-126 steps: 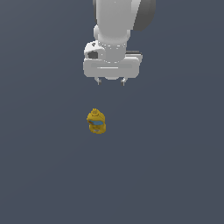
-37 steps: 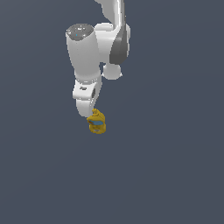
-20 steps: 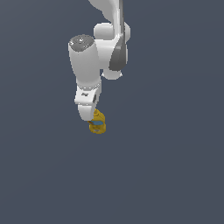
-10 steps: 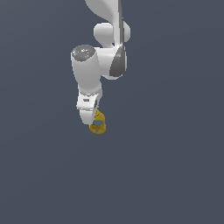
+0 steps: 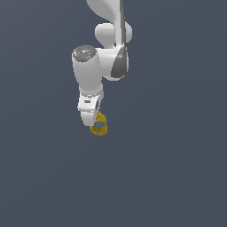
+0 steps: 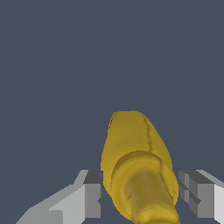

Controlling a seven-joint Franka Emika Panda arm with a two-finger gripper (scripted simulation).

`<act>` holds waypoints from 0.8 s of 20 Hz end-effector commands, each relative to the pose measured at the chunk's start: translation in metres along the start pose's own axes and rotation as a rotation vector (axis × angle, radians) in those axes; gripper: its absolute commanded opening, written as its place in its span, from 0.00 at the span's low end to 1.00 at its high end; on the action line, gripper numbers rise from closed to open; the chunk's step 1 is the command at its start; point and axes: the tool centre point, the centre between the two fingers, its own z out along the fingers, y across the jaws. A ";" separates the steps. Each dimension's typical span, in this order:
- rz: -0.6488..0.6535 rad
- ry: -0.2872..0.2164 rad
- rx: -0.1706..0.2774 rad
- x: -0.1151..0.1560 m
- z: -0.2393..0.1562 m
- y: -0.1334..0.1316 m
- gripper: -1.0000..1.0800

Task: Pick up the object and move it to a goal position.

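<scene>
The object (image 5: 99,126) is a small yellow squeeze bottle with a light blue label, sitting low on the grey floor. My gripper (image 5: 94,124) has come down over it, and the white hand hides the side of the bottle on the exterior view's left. Seen from the wrist, the object (image 6: 138,162) fills the gap between my fingers, its cap pointing toward the camera. Both grey pads (image 6: 93,192) meet its yellow sides, so my gripper (image 6: 141,194) is shut on the bottle. The bottle still rests at floor level.
Plain dark grey floor (image 5: 168,177) lies all around the bottle. The white arm (image 5: 99,66) rises above it toward the top of the exterior view. No goal marker shows in either view.
Since the first frame the arm has turned and lowered onto the bottle. Over the last second the hand stayed still around it. The bottle has stayed where it was.
</scene>
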 end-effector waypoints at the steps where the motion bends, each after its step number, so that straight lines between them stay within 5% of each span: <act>1: 0.000 0.000 0.000 0.000 -0.001 0.000 0.00; 16: 0.000 -0.001 0.000 0.037 -0.078 0.011 0.00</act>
